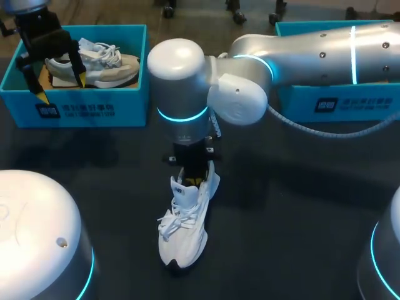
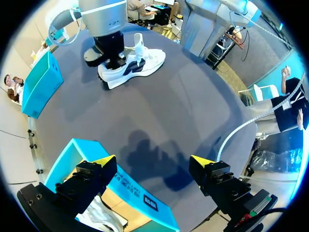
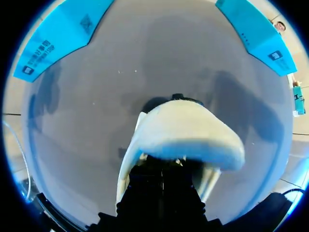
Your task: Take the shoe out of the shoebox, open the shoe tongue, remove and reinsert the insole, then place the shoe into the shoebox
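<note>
Left end effector (image 1: pixel 60 89), spread wide, hovers above the shoebox (image 1: pixel 94 109). Right end effector (image 1: pixel 192 178) meets the white shoe (image 1: pixel 184 231); its grip cannot be told.

Head view was dim: faint shadows around the shoe (image 1: pixel 184 234) on the dark bench (image 1: pixel 294 212), soft glare on the right arm (image 1: pixel 181 59). Left wrist view was brighter; left gripper (image 2: pixel 153 160) cast a distinct shadow.
</note>
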Action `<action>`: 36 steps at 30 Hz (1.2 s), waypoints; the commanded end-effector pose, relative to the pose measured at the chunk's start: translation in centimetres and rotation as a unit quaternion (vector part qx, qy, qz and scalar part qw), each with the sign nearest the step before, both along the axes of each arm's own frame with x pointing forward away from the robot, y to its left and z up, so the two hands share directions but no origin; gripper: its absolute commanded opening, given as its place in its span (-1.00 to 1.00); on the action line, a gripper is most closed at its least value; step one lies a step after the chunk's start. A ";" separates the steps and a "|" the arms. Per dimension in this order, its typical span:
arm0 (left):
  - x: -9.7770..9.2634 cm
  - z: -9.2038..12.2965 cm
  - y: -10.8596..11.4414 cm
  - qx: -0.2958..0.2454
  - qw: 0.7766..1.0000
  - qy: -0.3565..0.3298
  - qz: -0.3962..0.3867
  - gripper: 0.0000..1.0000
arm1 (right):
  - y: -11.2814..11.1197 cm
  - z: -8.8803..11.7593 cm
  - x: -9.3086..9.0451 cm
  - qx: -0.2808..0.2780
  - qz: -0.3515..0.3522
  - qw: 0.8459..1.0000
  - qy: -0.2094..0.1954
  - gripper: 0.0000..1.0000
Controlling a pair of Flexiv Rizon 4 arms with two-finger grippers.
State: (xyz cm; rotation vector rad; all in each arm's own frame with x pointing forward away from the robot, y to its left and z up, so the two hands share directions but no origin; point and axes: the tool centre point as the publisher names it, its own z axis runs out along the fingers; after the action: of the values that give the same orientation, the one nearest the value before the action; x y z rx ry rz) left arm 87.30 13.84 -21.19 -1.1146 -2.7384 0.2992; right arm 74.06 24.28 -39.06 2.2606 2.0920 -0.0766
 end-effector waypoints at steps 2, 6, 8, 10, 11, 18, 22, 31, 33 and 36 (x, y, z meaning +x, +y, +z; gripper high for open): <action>0.1 0.0 0.1 0.001 1.000 0.001 -0.001 1.00 | -0.5 3.5 -0.6 -0.021 -0.002 1.000 -0.009 -1.00; 0.1 0.0 0.1 0.001 1.000 0.001 -0.001 1.00 | -0.8 4.7 -0.5 -0.029 0.000 0.999 -0.015 -1.00; 0.1 0.0 0.1 0.001 1.000 0.001 -0.001 1.00 | -0.9 5.0 -0.3 -0.031 0.002 0.999 -0.018 -1.00; 0.1 0.0 0.1 0.001 1.000 0.001 -0.001 1.00 | -1.0 5.1 0.0 -0.033 0.005 0.999 -0.019 -1.00; 0.1 0.0 0.1 0.001 1.000 0.001 -0.001 1.00 | -1.1 5.1 0.2 -0.035 0.007 0.999 -0.020 -1.00; 0.1 0.0 0.1 0.001 1.000 0.001 -0.001 1.00 | -1.1 4.5 1.1 -0.048 0.013 0.998 -0.044 -1.00; 0.1 0.0 0.1 0.001 1.000 0.001 -0.001 1.00 | -0.9 3.8 1.7 -0.051 0.011 0.997 -0.060 -1.00; 0.1 0.0 0.1 0.001 1.000 0.001 -0.001 1.00 | -0.6 2.8 2.8 -0.067 -0.002 0.995 -0.077 -1.00; 0.1 0.0 0.1 0.001 1.000 0.001 -0.001 1.00 | -0.6 2.7 2.9 -0.058 -0.002 0.995 -0.080 -1.00; 0.1 0.0 0.1 0.001 1.000 0.001 -0.001 1.00 | -0.4 3.4 2.7 -0.055 -0.007 0.996 -0.065 -1.00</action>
State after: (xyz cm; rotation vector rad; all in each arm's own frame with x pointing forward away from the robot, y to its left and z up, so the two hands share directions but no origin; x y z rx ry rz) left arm 87.30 13.84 -21.18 -1.1145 -2.7384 0.2991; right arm 77.03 23.58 -35.78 2.1278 1.9994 -0.0509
